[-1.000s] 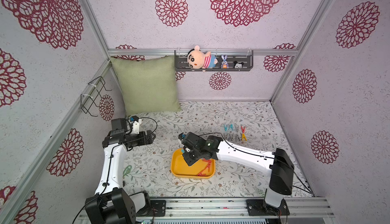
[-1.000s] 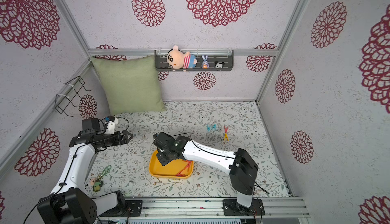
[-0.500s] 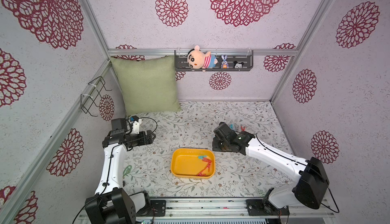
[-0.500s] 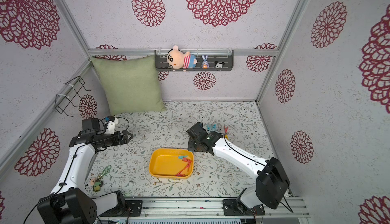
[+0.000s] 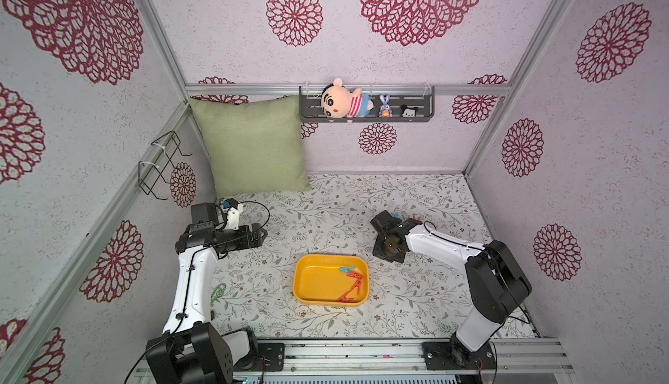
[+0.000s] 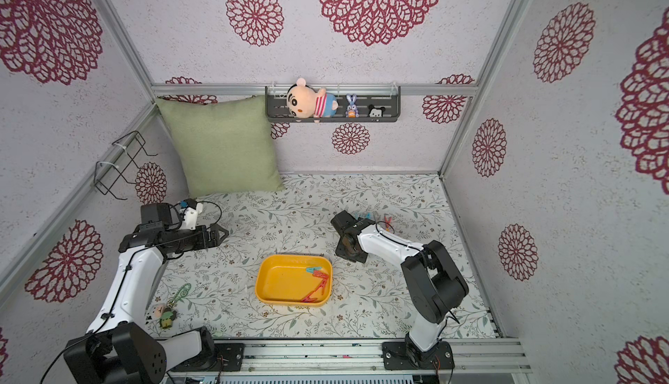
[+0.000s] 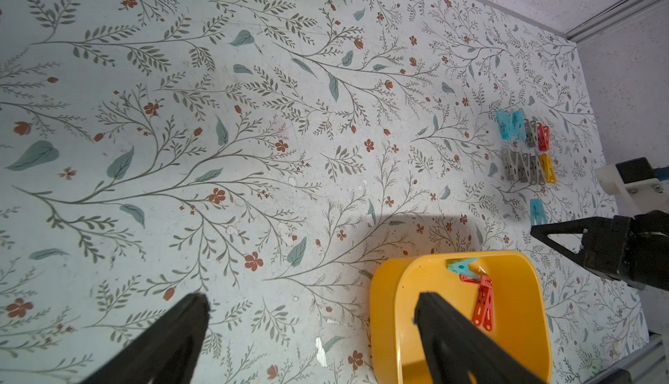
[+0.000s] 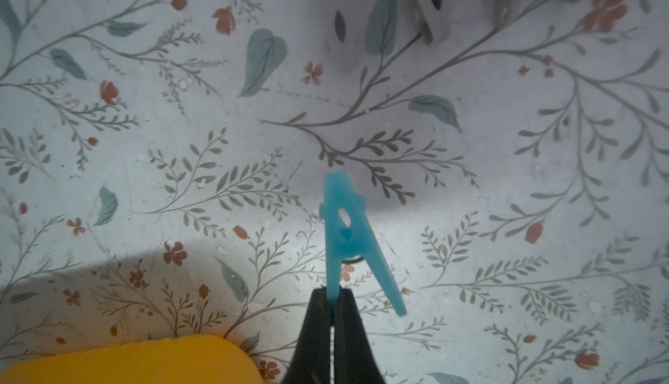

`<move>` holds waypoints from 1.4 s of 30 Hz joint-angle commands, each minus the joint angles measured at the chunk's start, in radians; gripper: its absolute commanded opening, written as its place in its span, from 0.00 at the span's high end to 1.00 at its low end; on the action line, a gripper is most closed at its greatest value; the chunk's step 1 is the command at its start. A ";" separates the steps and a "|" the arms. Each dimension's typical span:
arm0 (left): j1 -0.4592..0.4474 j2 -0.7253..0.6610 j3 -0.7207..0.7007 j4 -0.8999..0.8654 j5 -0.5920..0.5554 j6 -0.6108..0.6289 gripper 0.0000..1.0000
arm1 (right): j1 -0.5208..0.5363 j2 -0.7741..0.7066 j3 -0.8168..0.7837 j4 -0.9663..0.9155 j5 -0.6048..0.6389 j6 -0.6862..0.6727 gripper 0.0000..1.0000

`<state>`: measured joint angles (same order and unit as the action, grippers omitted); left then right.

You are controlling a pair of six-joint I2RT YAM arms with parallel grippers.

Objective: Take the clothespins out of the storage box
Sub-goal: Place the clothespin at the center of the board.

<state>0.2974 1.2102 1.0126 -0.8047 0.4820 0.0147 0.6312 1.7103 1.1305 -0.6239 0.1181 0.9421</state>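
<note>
placing step in hand. right gripper (image 8: 331, 293) clenched on one leg of a teal clothespin (image 8: 344, 233), outside the storage box (image 5: 315, 284), near the laid-out row (image 7: 521, 166). left gripper (image 7: 310, 300) released, empty. next, judged: lower and let go beside the row.

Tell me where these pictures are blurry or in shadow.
Right wrist view: the teal clothespin is fairly sharp, the grey clothespins beyond it blur out, and a shadow darkens part of the table. Left wrist view: the left gripper looks soft-edged. Both top views: evenly lit and sharp.
</note>
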 commanded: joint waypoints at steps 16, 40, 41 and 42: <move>0.009 -0.008 -0.006 0.018 0.011 0.011 0.03 | -0.056 0.119 0.027 -0.015 -0.048 -0.012 1.00; 0.009 -0.014 -0.008 0.018 0.017 0.014 0.03 | -0.054 0.100 0.094 -0.067 -0.021 -0.019 0.67; 0.009 -0.013 -0.008 0.018 0.017 0.016 0.03 | -0.054 0.097 0.105 -0.079 -0.015 -0.021 0.67; 0.010 -0.014 -0.008 0.017 0.017 0.016 0.03 | -0.052 0.089 0.120 -0.093 -0.007 -0.025 0.67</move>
<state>0.2974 1.2102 1.0126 -0.8047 0.4847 0.0151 0.5785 1.8381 1.1988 -0.6582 0.0784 0.9333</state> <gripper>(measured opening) 0.974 0.328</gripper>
